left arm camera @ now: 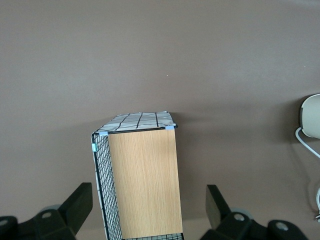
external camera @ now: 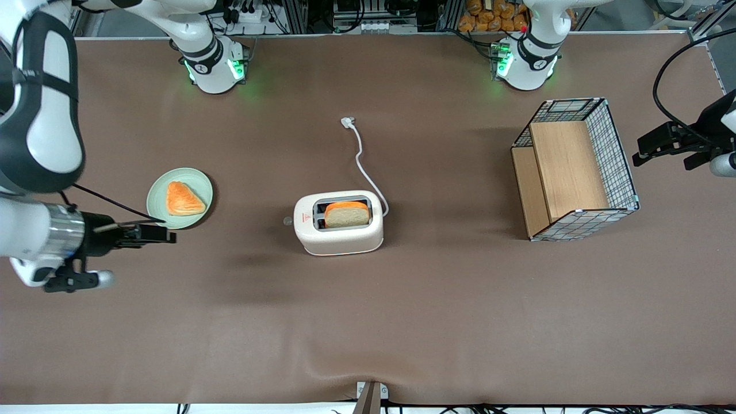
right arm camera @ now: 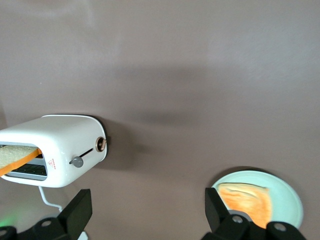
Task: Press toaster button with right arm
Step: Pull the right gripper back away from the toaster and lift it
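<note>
The cream-white toaster (external camera: 339,230) stands mid-table with a slice of bread (external camera: 347,214) in one slot. Its small grey toaster button (external camera: 287,220) juts from the narrow end that faces the working arm. My right gripper (external camera: 167,233) hovers toward the working arm's end of the table, well apart from the toaster and just nearer the front camera than the green plate (external camera: 198,184). In the right wrist view the toaster (right arm camera: 60,140) and its button (right arm camera: 76,161) show ahead of the gripper (right arm camera: 146,200), which is open with nothing between its fingers.
The plate (right arm camera: 290,197) holds a triangular piece of toast (external camera: 184,199). A white cord (external camera: 362,161) runs from the toaster to a plug farther from the front camera. A wire-mesh wooden basket (external camera: 575,169) stands toward the parked arm's end.
</note>
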